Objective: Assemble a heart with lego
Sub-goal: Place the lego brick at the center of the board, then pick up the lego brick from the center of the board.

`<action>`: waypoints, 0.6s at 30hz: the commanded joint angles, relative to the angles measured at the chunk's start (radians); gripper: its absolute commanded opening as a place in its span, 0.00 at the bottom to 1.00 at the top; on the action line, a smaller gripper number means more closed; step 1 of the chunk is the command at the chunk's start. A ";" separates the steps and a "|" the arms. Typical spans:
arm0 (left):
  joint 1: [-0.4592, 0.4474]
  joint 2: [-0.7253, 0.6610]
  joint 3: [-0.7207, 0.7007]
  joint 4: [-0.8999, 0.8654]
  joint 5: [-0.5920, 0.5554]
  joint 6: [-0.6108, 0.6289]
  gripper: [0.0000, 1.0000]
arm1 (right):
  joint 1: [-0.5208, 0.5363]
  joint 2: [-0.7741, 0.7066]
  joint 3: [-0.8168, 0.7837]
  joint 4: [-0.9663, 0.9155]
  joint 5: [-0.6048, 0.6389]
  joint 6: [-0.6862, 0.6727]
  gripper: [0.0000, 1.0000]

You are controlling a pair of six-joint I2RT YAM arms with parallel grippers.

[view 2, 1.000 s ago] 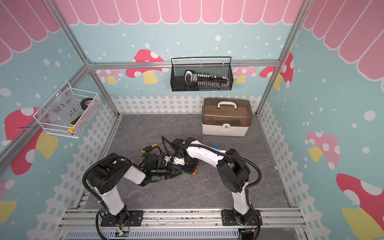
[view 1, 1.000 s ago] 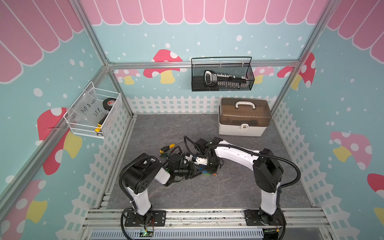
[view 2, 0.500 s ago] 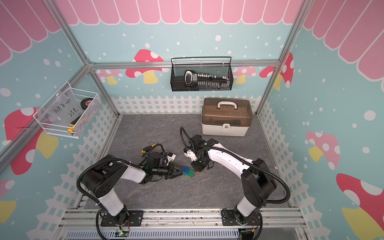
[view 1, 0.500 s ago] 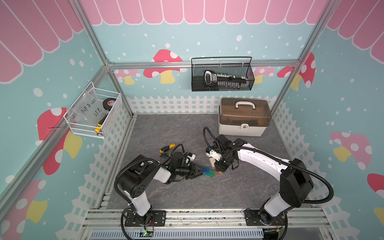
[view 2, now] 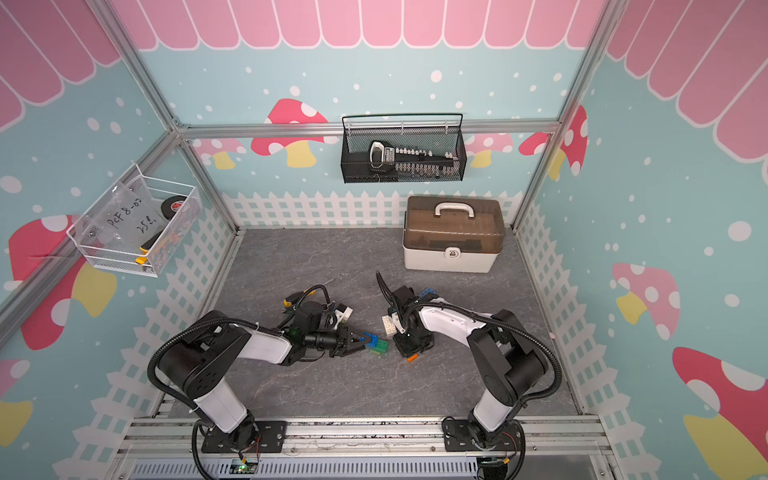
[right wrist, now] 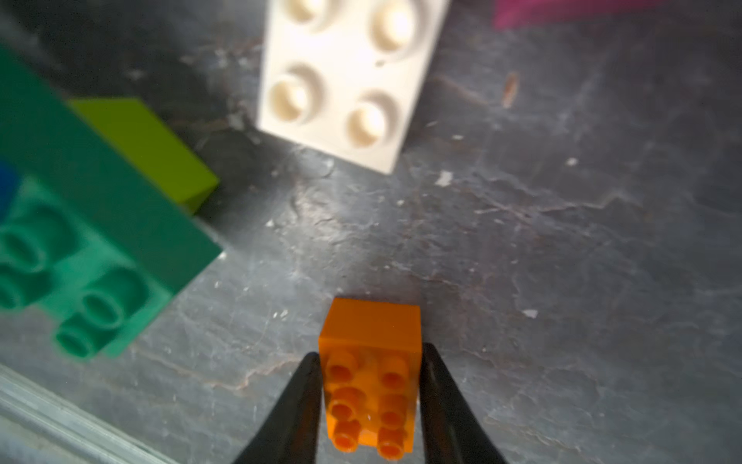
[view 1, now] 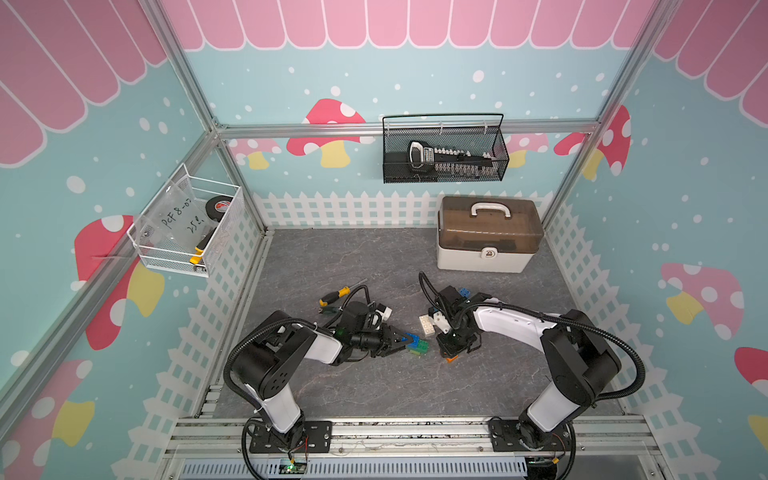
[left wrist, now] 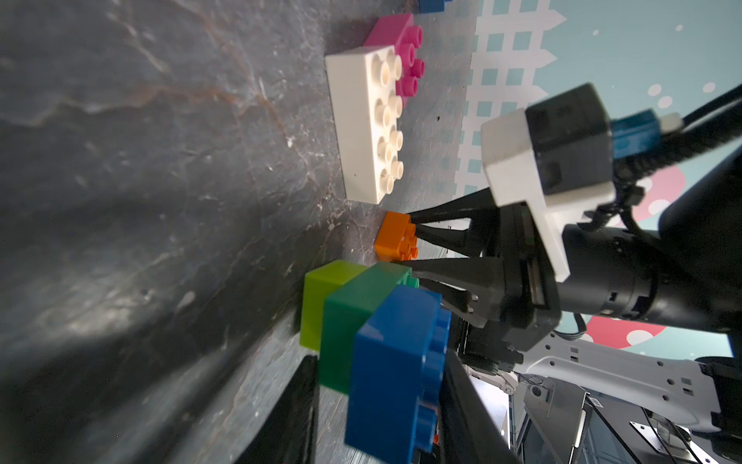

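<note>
My left gripper (view 1: 405, 338) (left wrist: 379, 357) lies low over the mat, shut on the blue brick (left wrist: 395, 373) of a joined stack. Below the blue one sit a dark green brick (left wrist: 353, 317) and a lime brick (left wrist: 321, 297); this part of the heart (view 2: 376, 345) shows in both top views. My right gripper (view 1: 450, 356) (right wrist: 371, 357) points down at the orange brick (right wrist: 371, 333) (left wrist: 395, 237). Its fingers (right wrist: 309, 385) lie against both sides of that brick, which rests on the mat. Loose lego lies close by: a white oblong brick (view 1: 427, 323) (right wrist: 345, 80) and a pink brick (left wrist: 395, 36).
Another blue brick (view 1: 464, 293) lies behind the right wrist. A yellow-handled screwdriver (view 1: 338, 294) lies behind the left arm. A brown-lidded toolbox (view 1: 488, 237) stands at the back right. Wire baskets hang on the back wall (view 1: 444, 149) and left wall (view 1: 187, 228).
My right arm has swung away from the left gripper's stack, out to the right, and come down around the orange brick. The left arm has stayed put with its stack.
</note>
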 commanded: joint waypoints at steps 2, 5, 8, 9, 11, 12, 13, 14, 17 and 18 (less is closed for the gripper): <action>-0.006 -0.007 0.014 0.008 0.007 0.012 0.36 | 0.006 -0.081 -0.051 0.024 0.092 0.042 0.53; -0.007 -0.001 0.013 0.015 0.006 0.009 0.37 | 0.020 -0.124 -0.072 0.030 0.128 0.053 0.54; -0.007 0.008 0.011 0.039 0.009 -0.003 0.36 | 0.030 -0.134 -0.082 0.049 0.142 0.061 0.52; -0.007 0.010 0.010 0.042 0.010 -0.005 0.36 | 0.036 -0.129 -0.081 0.055 0.144 0.063 0.52; -0.007 0.009 0.010 0.042 0.009 -0.005 0.36 | 0.054 -0.114 -0.072 0.060 0.150 0.071 0.52; -0.007 0.009 0.010 0.043 0.011 -0.005 0.36 | 0.062 -0.108 -0.070 0.062 0.157 0.078 0.52; -0.007 0.010 0.010 0.042 0.010 -0.005 0.36 | 0.071 -0.101 -0.068 0.062 0.167 0.086 0.50; -0.007 0.010 0.011 0.043 0.010 -0.007 0.36 | 0.075 -0.098 -0.070 0.063 0.175 0.092 0.48; -0.007 0.012 0.011 0.045 0.011 -0.008 0.36 | 0.082 -0.094 -0.082 0.068 0.182 0.104 0.45; -0.007 0.012 0.011 0.045 0.011 -0.009 0.36 | 0.084 -0.097 -0.087 0.070 0.184 0.104 0.43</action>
